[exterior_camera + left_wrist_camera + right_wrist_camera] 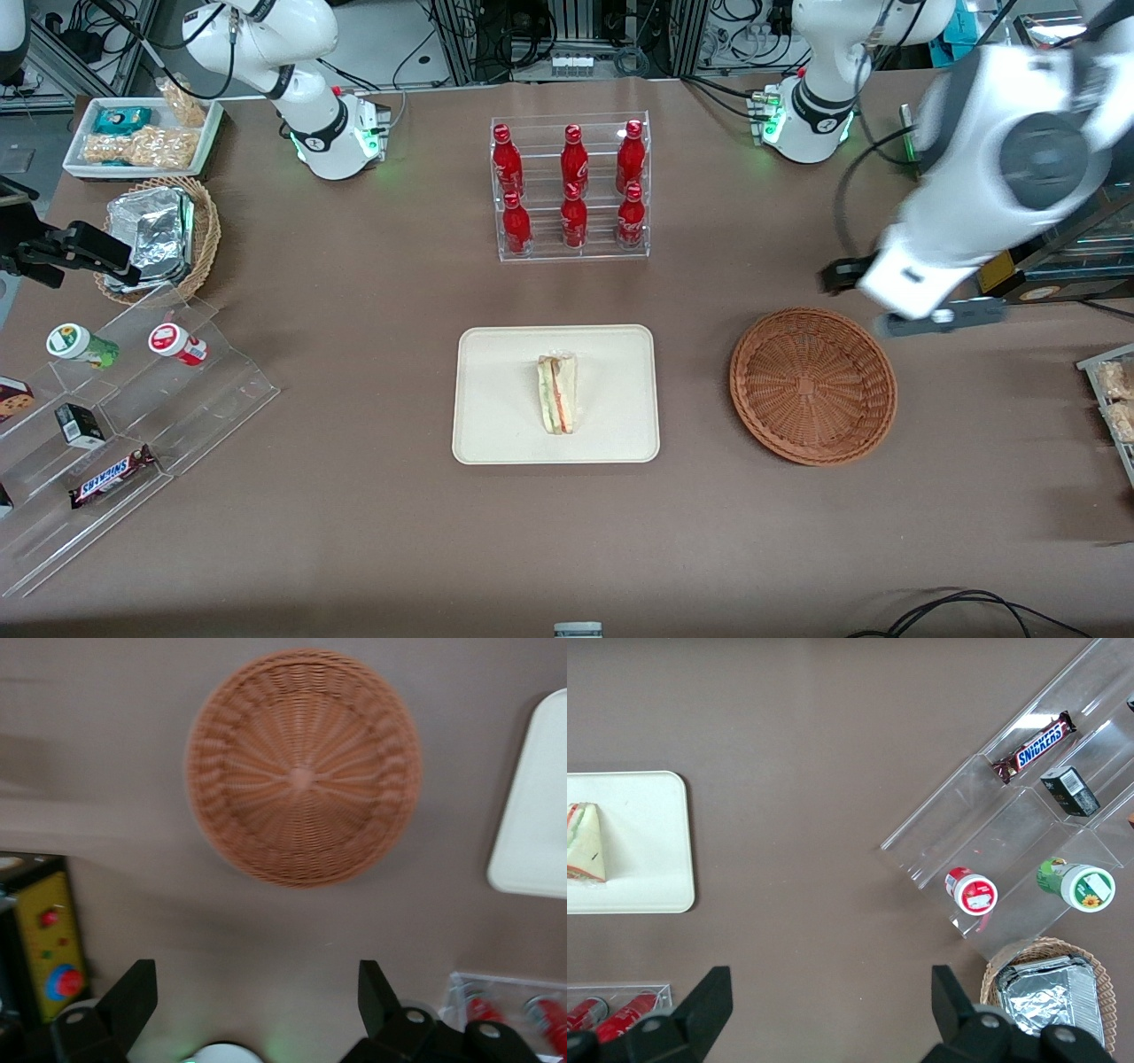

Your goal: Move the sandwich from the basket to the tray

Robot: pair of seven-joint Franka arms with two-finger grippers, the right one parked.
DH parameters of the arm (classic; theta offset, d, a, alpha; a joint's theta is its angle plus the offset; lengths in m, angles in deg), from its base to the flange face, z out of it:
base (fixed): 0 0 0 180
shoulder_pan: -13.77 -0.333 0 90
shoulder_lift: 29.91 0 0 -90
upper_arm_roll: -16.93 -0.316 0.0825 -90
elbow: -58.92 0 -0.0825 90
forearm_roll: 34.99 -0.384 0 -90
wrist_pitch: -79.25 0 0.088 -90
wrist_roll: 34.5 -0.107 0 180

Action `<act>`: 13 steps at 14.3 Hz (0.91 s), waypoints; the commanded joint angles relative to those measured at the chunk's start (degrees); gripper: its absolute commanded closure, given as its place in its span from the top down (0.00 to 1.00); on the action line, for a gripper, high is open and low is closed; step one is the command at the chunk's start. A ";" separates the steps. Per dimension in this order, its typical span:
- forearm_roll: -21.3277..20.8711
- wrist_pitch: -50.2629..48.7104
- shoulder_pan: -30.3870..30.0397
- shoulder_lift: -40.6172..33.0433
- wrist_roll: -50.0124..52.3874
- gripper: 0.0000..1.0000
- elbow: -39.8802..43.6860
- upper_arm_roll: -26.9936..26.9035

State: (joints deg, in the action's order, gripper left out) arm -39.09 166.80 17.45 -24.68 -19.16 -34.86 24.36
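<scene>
The sandwich (557,394), a wrapped triangular wedge, lies on the cream tray (496,390) in the middle of the table. It also shows in the right wrist view (585,842) on the tray (647,842). The reddish-brown wicker basket (812,385) sits empty beside the tray, toward the working arm's end. My left gripper (873,292) hangs above the table just farther from the front camera than the basket. In the left wrist view the gripper (255,979) is open wide and empty, with the basket (302,766) and a tray corner (536,815) below.
A clear rack of red bottles (571,186) stands farther from the camera than the tray. Acrylic steps with snacks (115,399), a tan basket of foil packages (159,235) and a white snack tray (142,133) lie toward the parked arm's end. A yellow button box (49,948) sits near the gripper.
</scene>
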 commanded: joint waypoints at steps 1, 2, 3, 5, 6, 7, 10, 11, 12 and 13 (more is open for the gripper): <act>0.76 -5.10 -6.55 -0.93 -8.82 1.00 4.28 0.83; 0.76 -5.89 -8.40 -0.93 -10.67 1.00 6.48 0.83; 0.85 -6.08 -10.77 -0.93 -11.47 1.00 8.33 0.92; 2.24 -5.55 -13.60 -0.93 -12.18 1.00 9.57 0.83; 2.86 -5.20 -13.61 -0.84 -12.18 1.00 10.01 0.31; 3.30 -4.94 -13.09 -0.58 -12.18 1.00 10.45 -2.05; 5.06 -4.58 -9.49 -0.93 -13.32 1.00 10.11 -6.71; 5.94 -4.76 -7.48 -1.89 -13.24 1.00 9.49 -7.69; 6.12 -4.76 -6.06 -3.11 -12.71 1.00 7.05 -7.70; 5.95 -4.67 -3.79 -4.17 -12.53 1.00 5.72 -7.61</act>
State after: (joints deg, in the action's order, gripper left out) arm -33.55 162.33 9.26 -25.99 -31.89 -26.00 17.75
